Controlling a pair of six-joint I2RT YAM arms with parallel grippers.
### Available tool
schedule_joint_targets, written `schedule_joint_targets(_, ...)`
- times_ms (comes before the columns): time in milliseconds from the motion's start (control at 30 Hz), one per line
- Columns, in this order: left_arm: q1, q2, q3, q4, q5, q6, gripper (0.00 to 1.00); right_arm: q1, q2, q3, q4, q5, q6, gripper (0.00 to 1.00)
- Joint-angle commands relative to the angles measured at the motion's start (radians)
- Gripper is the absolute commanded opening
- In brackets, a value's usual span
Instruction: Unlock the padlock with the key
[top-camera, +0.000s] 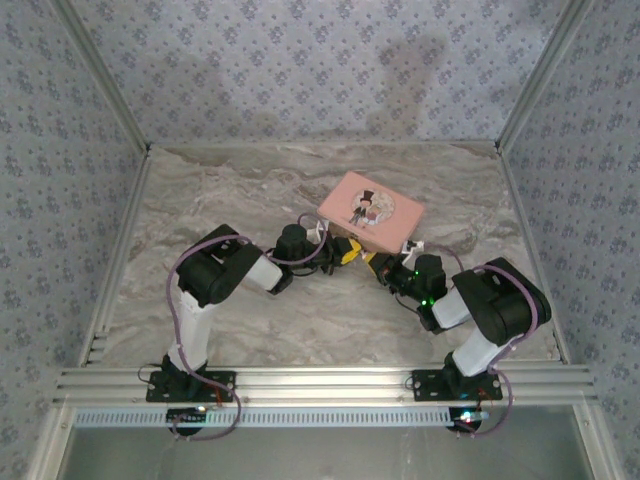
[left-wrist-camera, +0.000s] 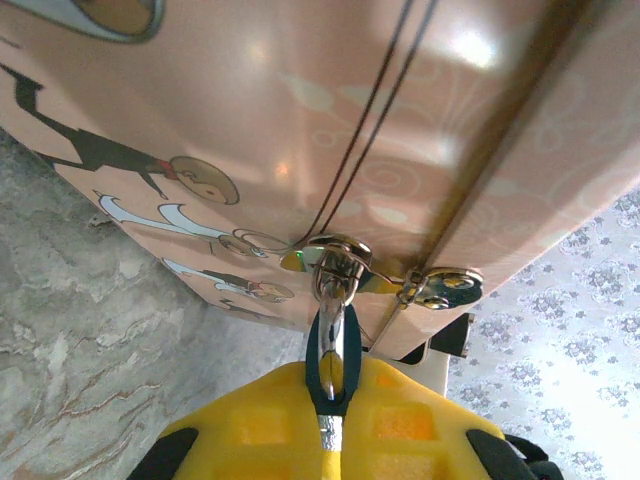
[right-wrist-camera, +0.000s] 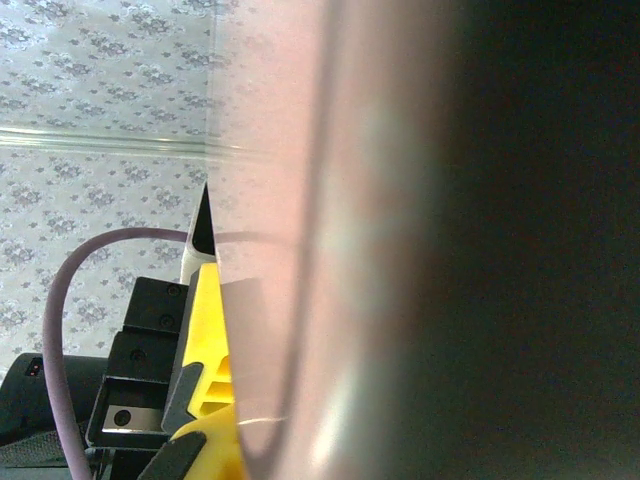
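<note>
Shiny padlock (left-wrist-camera: 335, 288) on the box clasp (left-wrist-camera: 440, 287)

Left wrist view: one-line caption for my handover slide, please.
Left claw, yellow tips shut on the small shiny padlock hanging from the clasp of the pink box.

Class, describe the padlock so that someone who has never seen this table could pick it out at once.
Find the pink box on the marble table. At the clasp on its side sits the padlock, tiny and shiny silver, with the yellow fingertips next to it.
</note>
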Motion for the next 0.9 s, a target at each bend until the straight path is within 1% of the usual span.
schedule_joint_targets(0, -0.008, 0.000, 0.003, 0.107, 0.024, 0.004, 0.04, -0.006, 0.009, 0.020, 0.033, 0.006, 0.007, 0.00)
schedule_joint_targets(233, -0.018, 0.003, 0.012, 0.112, 0.031, 0.007, 0.04, -0.007, 0.016, 0.037, 0.026, 0.014, 0.028, 0.00)
schedule_joint_targets(467, -0.028, 0.003, 0.013, 0.116, 0.036, 0.010, 0.04, -0.009, 0.044, 0.059, 0.083, 0.014, 0.108, 0.00)
schedule_joint_targets(633, -0.031, 0.005, 0.011, 0.121, 0.039, 0.010, 0.03, -0.012, 0.063, 0.059, 0.120, 0.018, 0.198, 0.00)
schedule_joint_targets(800, -0.031, 0.005, 0.017, 0.123, 0.041, 0.009, 0.03, -0.009, 0.037, 0.075, 0.020, 0.013, 0.215, 0.00)
schedule_joint_targets(867, -0.031, 0.005, 0.020, 0.122, 0.041, 0.010, 0.03, -0.013, 0.041, 0.068, 0.029, 0.022, 0.228, 0.00)
